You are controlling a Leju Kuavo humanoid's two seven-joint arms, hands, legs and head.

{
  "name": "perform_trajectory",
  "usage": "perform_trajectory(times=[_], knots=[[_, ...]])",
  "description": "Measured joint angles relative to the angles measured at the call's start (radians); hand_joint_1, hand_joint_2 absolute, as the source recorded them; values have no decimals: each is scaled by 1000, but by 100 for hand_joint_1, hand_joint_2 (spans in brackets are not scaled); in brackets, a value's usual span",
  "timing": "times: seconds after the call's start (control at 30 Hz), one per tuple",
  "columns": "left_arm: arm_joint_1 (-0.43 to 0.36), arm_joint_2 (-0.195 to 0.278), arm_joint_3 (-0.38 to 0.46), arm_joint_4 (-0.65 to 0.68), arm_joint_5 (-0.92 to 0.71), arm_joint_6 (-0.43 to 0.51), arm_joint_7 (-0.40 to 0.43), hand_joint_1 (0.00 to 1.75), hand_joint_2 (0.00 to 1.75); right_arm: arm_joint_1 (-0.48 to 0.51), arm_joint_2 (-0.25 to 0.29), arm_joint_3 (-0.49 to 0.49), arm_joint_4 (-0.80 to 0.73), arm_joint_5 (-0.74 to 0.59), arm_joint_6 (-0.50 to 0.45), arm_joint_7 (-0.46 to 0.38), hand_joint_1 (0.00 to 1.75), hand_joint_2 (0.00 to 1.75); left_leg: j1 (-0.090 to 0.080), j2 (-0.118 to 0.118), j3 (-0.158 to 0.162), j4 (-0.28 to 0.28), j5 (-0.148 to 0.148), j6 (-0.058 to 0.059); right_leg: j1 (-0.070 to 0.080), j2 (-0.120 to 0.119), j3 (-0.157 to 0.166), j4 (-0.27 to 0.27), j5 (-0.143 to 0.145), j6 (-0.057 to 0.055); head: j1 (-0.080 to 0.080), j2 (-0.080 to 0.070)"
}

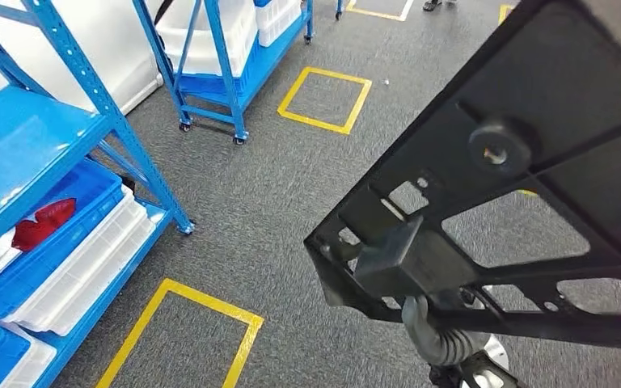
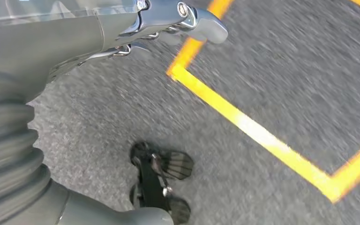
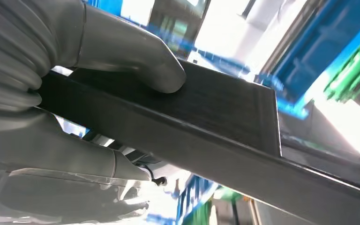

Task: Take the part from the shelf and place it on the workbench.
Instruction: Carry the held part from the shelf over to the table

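The right hand (image 3: 75, 89) grips the black part (image 1: 517, 186) above grey floor beside the blue shelf (image 1: 40, 137), mid-carry; next, it seems, finding the workbench; left hand (image 2: 136, 28) hangs empty, fingers loose.

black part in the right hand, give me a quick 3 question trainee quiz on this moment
1. True or false: the right hand grips the black part.
2. Which lies in the blue bin on the blue shelf? A) a red item B) a green bottle C) a coil of cable
3. Fill in: the left hand hangs above grey carpet marked with ____ tape.

Key
1. True; the thumb presses on the part's flat face.
2. A, the red item.
3. Yellow; the yellow tape shows below that hand.
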Motion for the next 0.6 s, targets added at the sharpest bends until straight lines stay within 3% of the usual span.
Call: perform_trajectory(times=[0.07, 0.1, 0.13, 0.2, 0.27, 0.33, 0.4, 0.47, 0.53, 0.6], knots=[[4, -6, -7, 0, 0, -3, 6, 0, 175, 8, -6, 1, 0, 14, -45, 0, 175, 175, 1, -32, -68, 141, -60, -2, 1, 24, 0, 1, -1, -5, -4, 0], [6, -9, -11, 0, 0, -4, 10, 0, 175, 15, -10, 1, -1, 16, -64, 0, 175, 175, 1, -35, -92, 186, -68, -3, 2, 38, 0, 2, -1, -5, -5, 0], [8, -14, -15, 0, -1, -4, 13, 0, 175, 23, -16, 2, -3, 15, -79, 0, 175, 175, 1, -35, -101, 193, -56, -3, 2, 53, 1, 5, -2, -4, -5, 0], [9, -21, -22, 0, -2, -4, 20, 0, 175, 39, -27, 3, -10, 12, -98, 0, 175, 175, 4, -49, -66, 95, 19, -1, 1, 83, 2, 11, -6, 0, -5, 0], [9, -27, -28, 0, -3, -3, 26, 0, 175, 53, -40, 11, -20, 16, -114, 0, 175, 175, 11, -103, -18, -30, 74, 2, 1, 110, -3, 22, -10, 9, -4, 0], [9, -33, -36, 0, -3, -3, 30, 0, 175, 68, -54, 23, -30, 28, -131, 0, 175, 175, 11, -134, -2, -72, 79, 7, -3, 134, -14, 28, -10, 21, -5, 0], [7, -38, -42, 0, -5, -7, 31, 0, 175, 91, -68, 34, -42, 47, -146, 0, 175, 175, 9, -113, 1, -79, 82, 18, -7, 150, -21, 27, -6, 34, -5, 0], [6, -42, -46, 0, -8, -16, 29, 0, 175, 113, -83, 44, -53, 64, -160, 0, 175, 175, 10, -87, 6, -88, 88, 33, -4, 104, -38, 61, -29, 44, -3, 0], [8, -43, -51, 0, -10, -25, 27, 0, 175, 130, -97, 53, -63, 72, -180, 0, 175, 175, 6, -57, 9, -93, 88, 43, -3, 37, -94, 176, -89, 52, 0, 0], [12, -44, -57, 0, -10, -31, 27, 0, 175, 147, -112, 64, -69, 71, -204, 0, 175, 175, 2, -27, 9, -93, 85, 46, -8, 18, -157, 301, -136, 59, 0, 0]])
